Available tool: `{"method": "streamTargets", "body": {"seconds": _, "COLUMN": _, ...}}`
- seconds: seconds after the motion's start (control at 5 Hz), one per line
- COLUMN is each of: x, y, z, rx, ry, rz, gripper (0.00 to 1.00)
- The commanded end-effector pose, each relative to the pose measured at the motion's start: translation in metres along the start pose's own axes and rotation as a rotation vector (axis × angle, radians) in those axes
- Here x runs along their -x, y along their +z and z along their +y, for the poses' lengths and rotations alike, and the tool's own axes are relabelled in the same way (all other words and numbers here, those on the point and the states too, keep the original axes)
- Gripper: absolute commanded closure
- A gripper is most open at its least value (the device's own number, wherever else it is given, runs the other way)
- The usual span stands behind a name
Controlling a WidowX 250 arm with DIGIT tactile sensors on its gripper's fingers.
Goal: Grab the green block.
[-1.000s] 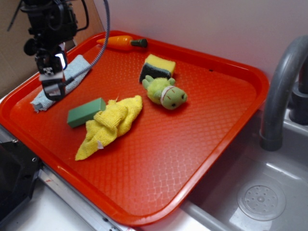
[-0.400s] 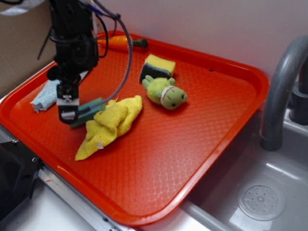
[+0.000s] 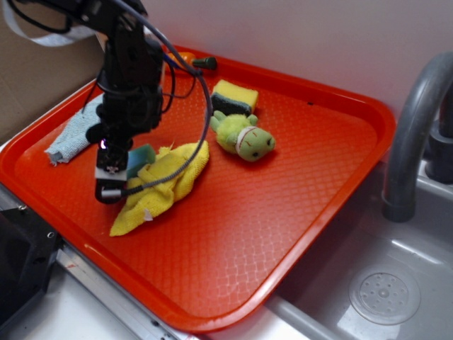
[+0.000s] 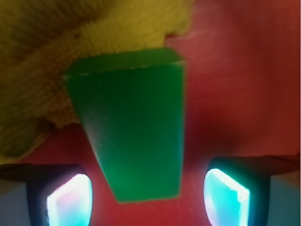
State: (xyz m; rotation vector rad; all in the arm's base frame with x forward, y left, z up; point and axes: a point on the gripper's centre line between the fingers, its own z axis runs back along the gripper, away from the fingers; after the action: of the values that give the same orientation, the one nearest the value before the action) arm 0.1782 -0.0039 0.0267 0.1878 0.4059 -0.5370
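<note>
Exterior view, left to right: a pale blue rag [image 3: 71,137] lies at the far left of the red tray [image 3: 297,184]. Beside it the tool [image 3: 112,183] hangs low over the green block [image 3: 141,155], which rests on the tray floor with its right end against a crumpled yellow cloth [image 3: 159,185]; the arm hides most of the block. Behind the arm a toy carrot's dark tip [image 3: 205,63] shows at the tray's back rim. Further right sit a yellow sponge [image 3: 233,97] with a dark layer and, touching its front, a lime plush toy [image 3: 244,137]. A grey faucet [image 3: 414,134] rises over the sink [image 3: 386,290] at the far right.

Wrist view: the tool [image 4: 148,200] is spread wide, its two pads [image 4: 69,200] standing apart on either side of the near end of the green block [image 4: 134,132], touching neither face. The yellow cloth [image 4: 42,89] lies at the block's far end and left side.
</note>
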Motion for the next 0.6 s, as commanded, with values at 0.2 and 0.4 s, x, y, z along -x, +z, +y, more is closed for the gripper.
{"method": "streamTargets", "body": {"seconds": 0.2, "x": -0.0075, "y": 0.0017, "z": 0.0000, "rx": -0.044, "ry": 0.091, "rz": 0.100, "gripper": 1.00}}
{"method": "streamTargets", "body": {"seconds": 0.4, "x": -0.0063, "y": 0.0019, "z": -0.0003, "rx": -0.046, "ry": 0.101, "rz": 0.088, "gripper": 1.00}}
